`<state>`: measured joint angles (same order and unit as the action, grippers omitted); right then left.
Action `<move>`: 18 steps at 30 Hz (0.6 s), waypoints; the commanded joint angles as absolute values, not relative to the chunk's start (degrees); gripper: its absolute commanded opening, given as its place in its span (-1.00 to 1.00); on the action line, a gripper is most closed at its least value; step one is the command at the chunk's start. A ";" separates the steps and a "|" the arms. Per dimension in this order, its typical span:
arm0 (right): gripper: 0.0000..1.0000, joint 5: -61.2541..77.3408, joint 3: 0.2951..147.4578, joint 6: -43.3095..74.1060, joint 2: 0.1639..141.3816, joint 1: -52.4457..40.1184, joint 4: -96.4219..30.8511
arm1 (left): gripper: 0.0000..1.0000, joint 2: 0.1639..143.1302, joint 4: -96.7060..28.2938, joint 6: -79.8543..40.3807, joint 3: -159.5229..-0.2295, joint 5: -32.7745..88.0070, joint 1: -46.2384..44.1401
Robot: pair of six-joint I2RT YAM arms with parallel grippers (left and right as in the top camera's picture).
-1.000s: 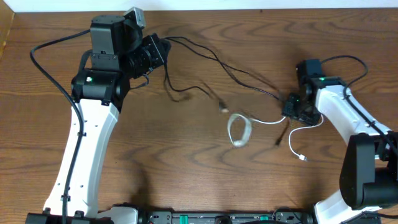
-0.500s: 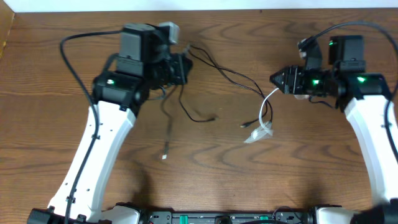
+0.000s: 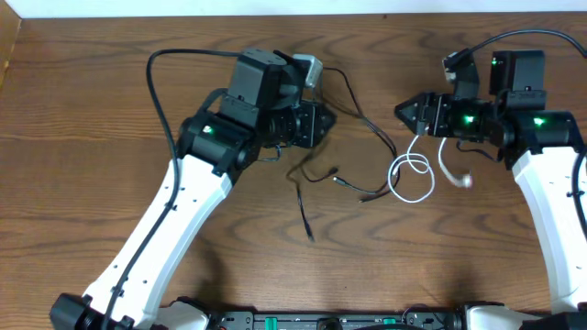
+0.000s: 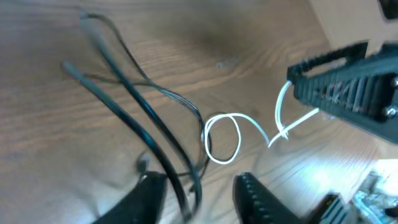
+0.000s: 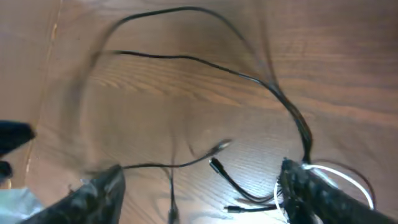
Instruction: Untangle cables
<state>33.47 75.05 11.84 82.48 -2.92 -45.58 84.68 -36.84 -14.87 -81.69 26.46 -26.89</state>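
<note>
Now the left gripper (image 4: pixel 199 180) stands apart astride the black cables (image 4: pixel 143 124); the right gripper (image 5: pixel 202 171), wide apart, sits beside the white cable (image 4: pixel 238 138) looped on the surface (image 3: pixel 92 137). Light, limp cords: likely best pinched near an end.

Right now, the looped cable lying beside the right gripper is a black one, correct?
Not quite. The looped cable beside the right gripper is white, not black, as the overhead view shows.
</note>
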 commanded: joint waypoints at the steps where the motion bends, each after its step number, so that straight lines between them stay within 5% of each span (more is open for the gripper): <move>1: 0.60 31.75 75.05 15.64 82.63 -4.10 -45.71 | 0.18 86.13 -36.62 -14.04 -82.94 26.28 -27.09; 7: 0.65 24.91 74.83 25.58 82.65 -5.45 -45.56 | 0.36 86.13 -36.84 -14.02 -82.96 26.28 -27.09; 11: 0.99 25.96 74.67 26.26 83.74 -8.49 -42.30 | 0.42 86.13 -37.89 -11.70 -82.96 24.49 -26.72; 13: 0.99 29.98 74.65 21.80 84.90 -9.93 -40.66 | 0.55 86.13 -39.66 -11.18 -82.96 19.44 -26.04; 15: 0.75 32.10 74.65 19.44 86.11 -10.87 -40.45 | 0.55 86.13 -42.00 -11.18 -82.96 14.17 -25.02; 18: -0.21 32.12 74.67 19.51 86.72 -11.14 -39.24 | 0.55 86.13 -44.40 -11.16 -82.96 12.71 -23.44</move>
<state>29.93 74.94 21.30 85.89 -10.76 -40.16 86.06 -42.81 -12.60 -81.69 18.96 -25.45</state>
